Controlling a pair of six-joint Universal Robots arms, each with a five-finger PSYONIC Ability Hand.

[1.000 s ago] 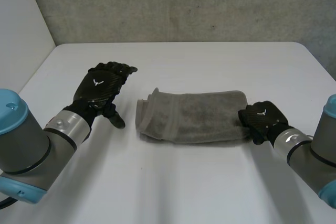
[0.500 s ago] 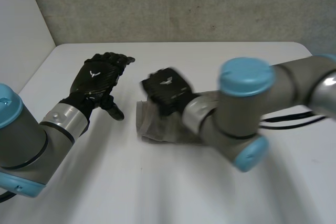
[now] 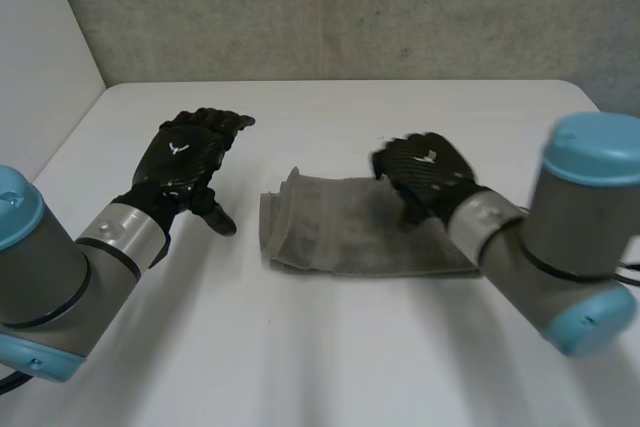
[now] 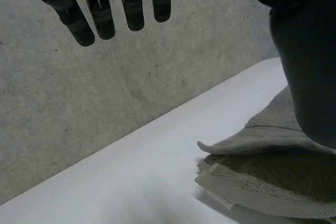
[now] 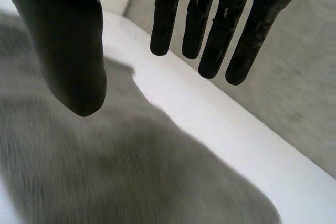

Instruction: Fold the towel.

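Towel (image 3: 340, 237) mid surface (image 3: 330, 357), already a long strip, layered end twd L edge. R hand (image 3: 425, 175) over strip's middle, fingers (image 5: 199, 19) straight, nothing held; no contact w/ cloth. Whether there to press or smooth the fold, or just passing over, unclear. L hand (image 3: 190, 162) beside layered end, off cloth, fingers (image 4: 131, 9) straight, empty; likely kept clear, ready to pin. One more fold seems due.

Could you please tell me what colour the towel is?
The towel is a plain greyish beige, seen best in the head view.
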